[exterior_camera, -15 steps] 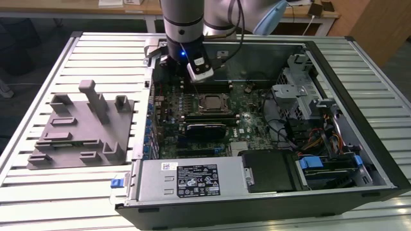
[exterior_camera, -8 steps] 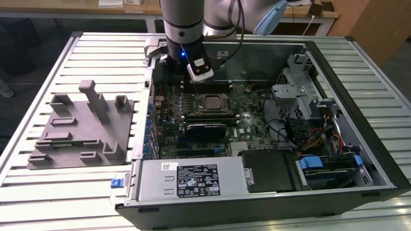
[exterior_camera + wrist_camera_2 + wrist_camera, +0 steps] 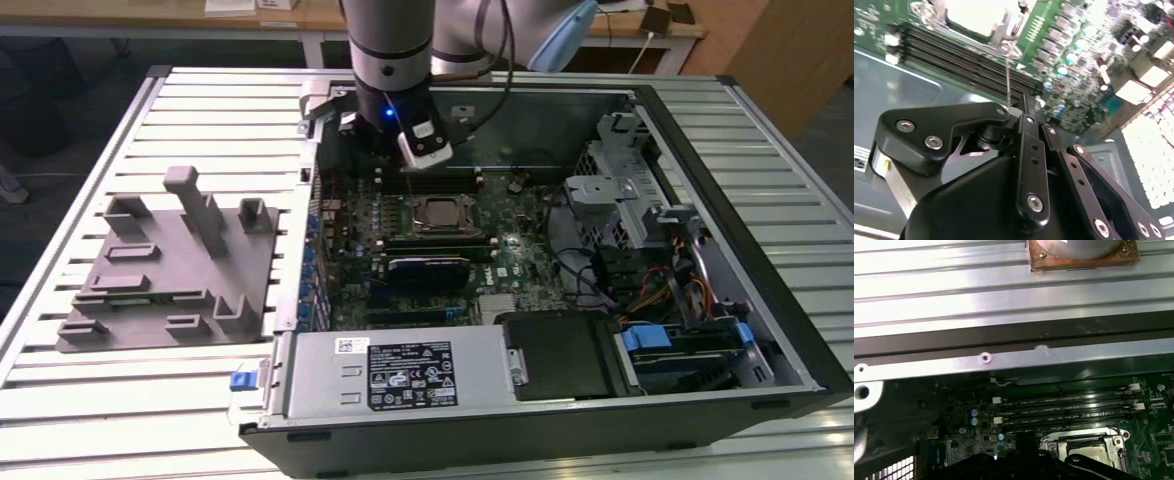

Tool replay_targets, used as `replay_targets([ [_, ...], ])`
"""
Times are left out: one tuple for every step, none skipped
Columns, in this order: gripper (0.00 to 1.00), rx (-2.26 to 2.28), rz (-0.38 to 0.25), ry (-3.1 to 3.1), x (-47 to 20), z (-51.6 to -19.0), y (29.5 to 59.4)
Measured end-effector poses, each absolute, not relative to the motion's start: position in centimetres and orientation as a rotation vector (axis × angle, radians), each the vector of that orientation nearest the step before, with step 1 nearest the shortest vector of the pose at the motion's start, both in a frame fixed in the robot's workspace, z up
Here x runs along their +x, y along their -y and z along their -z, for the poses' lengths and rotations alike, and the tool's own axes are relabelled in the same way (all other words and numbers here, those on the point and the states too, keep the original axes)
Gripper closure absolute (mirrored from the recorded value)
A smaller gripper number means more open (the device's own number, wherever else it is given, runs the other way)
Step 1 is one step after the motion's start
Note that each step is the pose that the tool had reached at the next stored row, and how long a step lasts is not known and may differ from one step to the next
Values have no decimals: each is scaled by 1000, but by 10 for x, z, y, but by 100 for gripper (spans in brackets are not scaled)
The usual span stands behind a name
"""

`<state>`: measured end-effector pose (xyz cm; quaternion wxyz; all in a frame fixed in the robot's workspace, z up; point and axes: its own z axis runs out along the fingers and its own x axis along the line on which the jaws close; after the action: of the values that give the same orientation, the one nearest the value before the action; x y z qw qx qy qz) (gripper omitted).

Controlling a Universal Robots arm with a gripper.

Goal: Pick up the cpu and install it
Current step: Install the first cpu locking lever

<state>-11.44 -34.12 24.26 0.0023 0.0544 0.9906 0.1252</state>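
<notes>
A slatted metal table (image 3: pixel 80 400) carries the open computer case (image 3: pixel 787 330), its motherboard (image 3: pixel 514 250) facing up. In the exterior view the cpu (image 3: pixel 441 213) lies flat in the socket (image 3: pixel 411 224) at frame centre, just below my claw (image 3: pixel 427 152) and apart from it; being square, it has no long axis. My claw looks drawn narrow, with a thin metal lever (image 3: pixel 1008 75) at its tip; whether it grips that, I cannot tell
</notes>
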Motion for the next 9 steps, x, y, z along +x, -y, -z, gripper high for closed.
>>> replay_targets([
  [89,171,-393,-3108,-111,-243,341],
  [89,171,-393,-3109,-107,-243,341],
  [89,171,-393,-3109,-103,-243,341],
  [89,171,-393,-3110,-100,-243,341],
  [89,171,-393,-3110,-97,-243,341],
  [89,171,-393,-3110,-94,-243,341],
  [89,171,-393,-3111,-91,-243,341],
  [89,171,-393,-3111,-89,-243,341],
  [89,171,-393,-3111,-87,-243,341],
])
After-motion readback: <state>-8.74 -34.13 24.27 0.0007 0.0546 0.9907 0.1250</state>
